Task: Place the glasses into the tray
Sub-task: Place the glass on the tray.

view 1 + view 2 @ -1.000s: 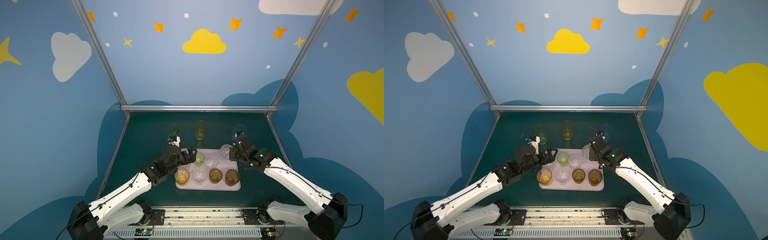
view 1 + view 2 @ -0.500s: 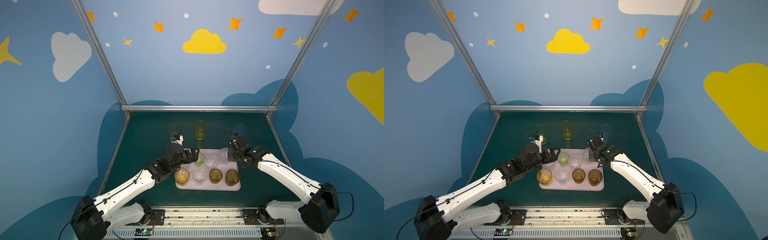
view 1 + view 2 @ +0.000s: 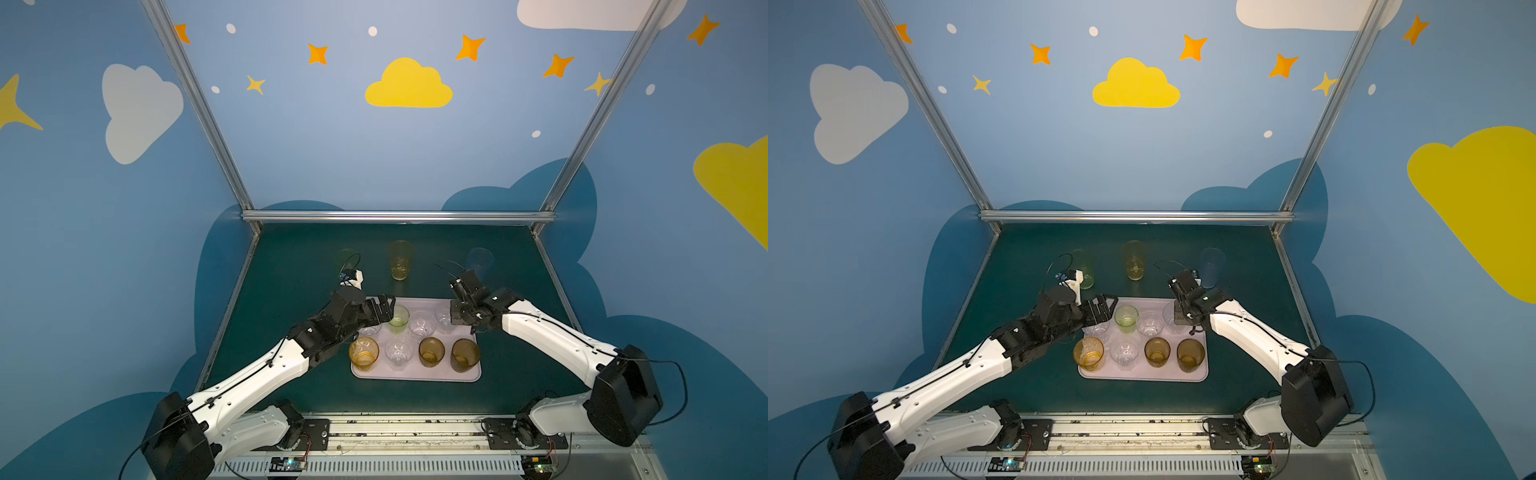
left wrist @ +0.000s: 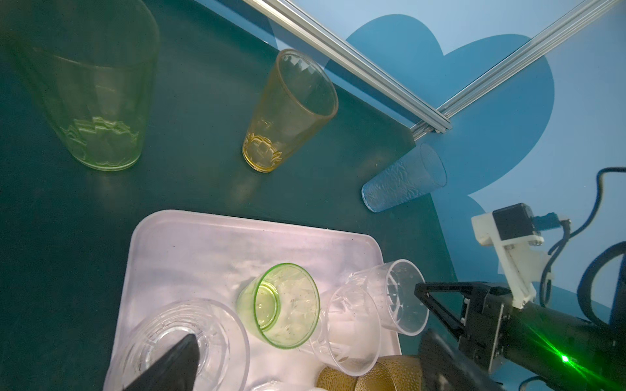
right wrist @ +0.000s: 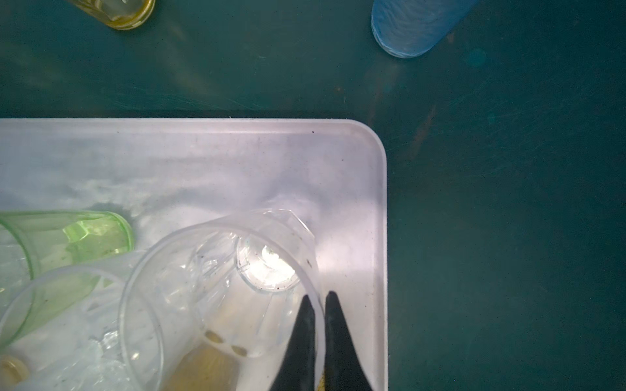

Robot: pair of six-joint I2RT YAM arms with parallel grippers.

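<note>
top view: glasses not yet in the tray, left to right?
In a top view: pale green glass → amber glass → pale blue glass. All three stand upright on the table, beyond the far edge of the tray.

The right gripper [image 5: 318, 299] pinches the wall of a clear glass [image 5: 216, 270], one finger inside the rim, one outside. It is at a rounded corner of the tray [image 5: 355, 162], beside a second clear glass [image 5: 78, 321] and a green glass [image 5: 84, 233]. Off the tray, on the mat [image 5: 508, 203], are a blue glass [image 5: 413, 30] and a yellow glass [image 5: 125, 13]
</note>
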